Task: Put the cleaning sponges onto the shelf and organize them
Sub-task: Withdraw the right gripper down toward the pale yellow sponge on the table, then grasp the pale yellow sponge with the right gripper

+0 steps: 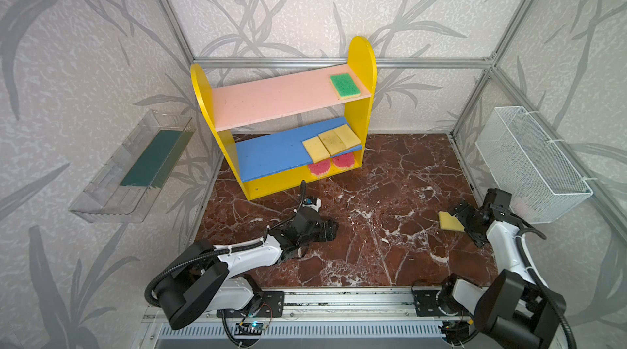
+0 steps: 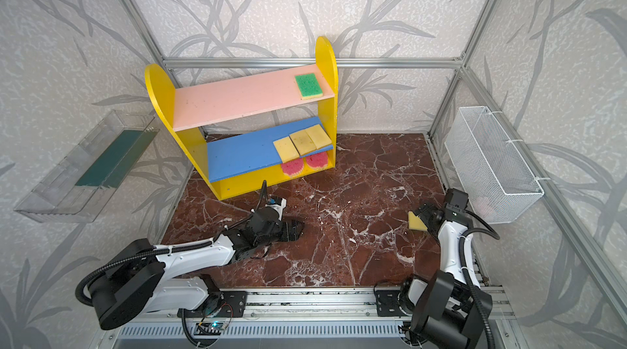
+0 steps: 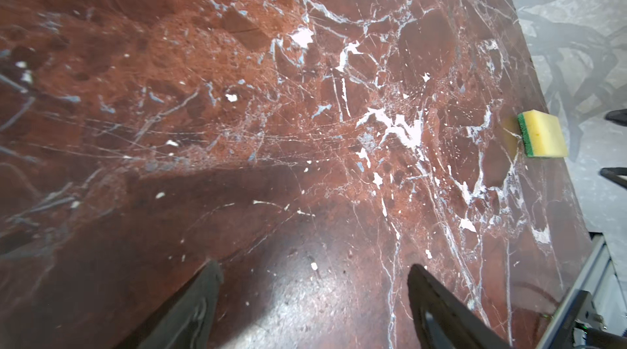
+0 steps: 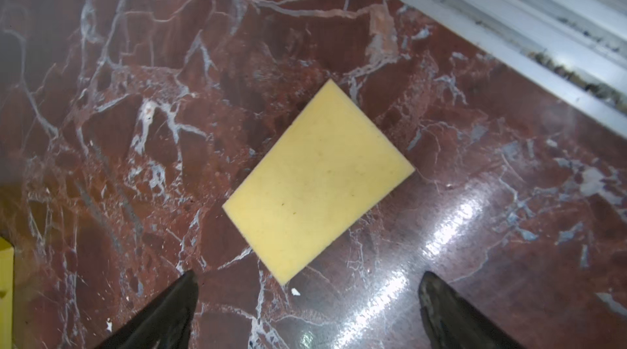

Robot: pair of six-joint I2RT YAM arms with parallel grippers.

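One pale yellow sponge [image 4: 319, 182] with a thin green scouring face turned down is seen lying flat on the red-brown marbled worktop [image 1: 373, 228], near its right edge. It is a soft rectangular foam block, lying skewed to the two dark fingers of the right gripper [image 4: 308, 299]. These fingers are spread wide just above it, and nothing is touched or held by them.

The shelf [image 1: 363, 59] stands at the back of the worktop, toward its left corner, turned at an angle. It is made of smooth painted boards with yellow round-topped side panels. A green-faced sponge [image 1: 345, 85] lies at the right end of the pink top board. Three plain yellow sponges [image 1: 331, 142] are lined up at the right end of the blue middle board, overhanging its front edge. Two round pink sponges [image 1: 330, 164] rest on the yellow base below them.

The left gripper [image 3: 314, 293] is held low over bare worktop near the middle, its fingers spread and empty.

It is judged that a pinch across the skewed sponge could catch only a corner, so the springy foam might twist or slip out. The glossy worktop could let it slide away when pressed. The overhanging sponges could be knocked off during a later placement.
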